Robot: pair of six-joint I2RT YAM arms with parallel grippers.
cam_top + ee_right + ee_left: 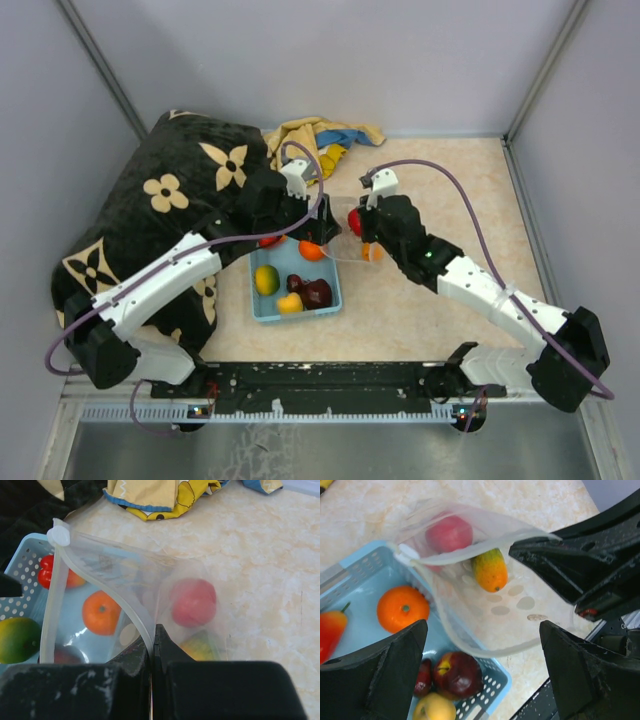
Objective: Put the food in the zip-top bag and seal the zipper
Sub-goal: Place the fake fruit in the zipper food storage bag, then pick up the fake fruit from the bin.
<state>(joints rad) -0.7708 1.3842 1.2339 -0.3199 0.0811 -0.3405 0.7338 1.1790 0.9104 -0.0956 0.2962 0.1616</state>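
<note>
The clear zip-top bag [338, 240] lies open over the basket's far right corner. It holds a red fruit [194, 602] and a yellow-green and orange fruit [490, 570]. My right gripper [154, 630] is shut on the whitish zipper [122, 602] at the bag's mouth and holds it up. My left gripper [482, 627] is open and empty, hovering above the bag's mouth and the basket. In the basket lie an orange [402, 609], a red-orange fruit [330, 630], a dark maroon apple [457, 674], a yellow fruit [434, 707] and a yellow-green fruit [266, 279].
The light-blue basket [262, 312] stands mid-table. A large black cushion with tan flowers [170, 190] fills the left side. A crumpled yellow and blue cloth [320, 135] lies at the back. Grey walls close in on both sides.
</note>
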